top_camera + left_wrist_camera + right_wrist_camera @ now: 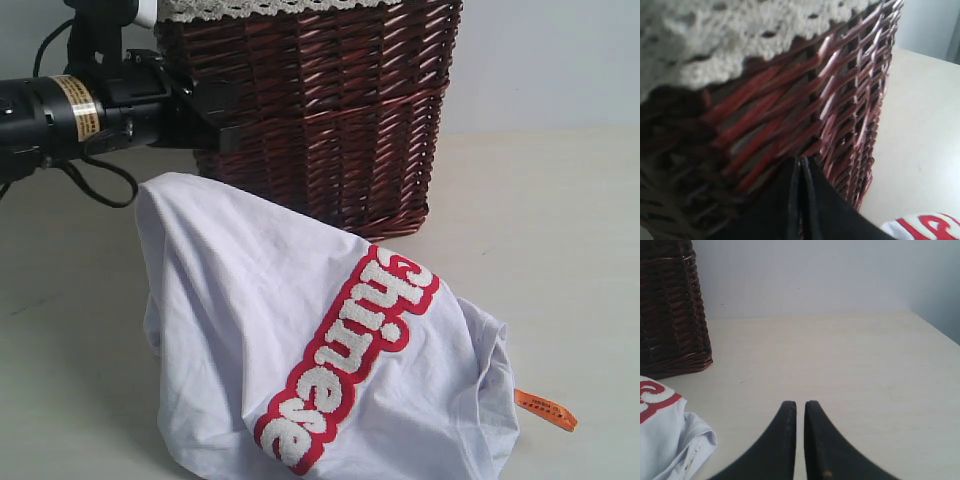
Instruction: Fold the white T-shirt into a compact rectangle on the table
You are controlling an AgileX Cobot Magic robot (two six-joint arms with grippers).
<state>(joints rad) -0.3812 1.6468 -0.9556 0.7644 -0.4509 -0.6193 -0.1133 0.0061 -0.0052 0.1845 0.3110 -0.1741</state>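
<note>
Beside wicker basket (330, 110), rumpled white T-shirt (220, 290)

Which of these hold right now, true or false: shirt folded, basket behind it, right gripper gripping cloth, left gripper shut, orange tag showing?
1. The white T-shirt is folded into a rectangle. False: it sits in a bunched heap.
2. The wicker basket stands behind the shirt. True.
3. The right gripper grips cloth. False: it is shut on nothing, with bare table ahead.
4. The left gripper is shut, facing the basket. True.
5. An orange tag sticks out at the shirt's edge. True.
</note>
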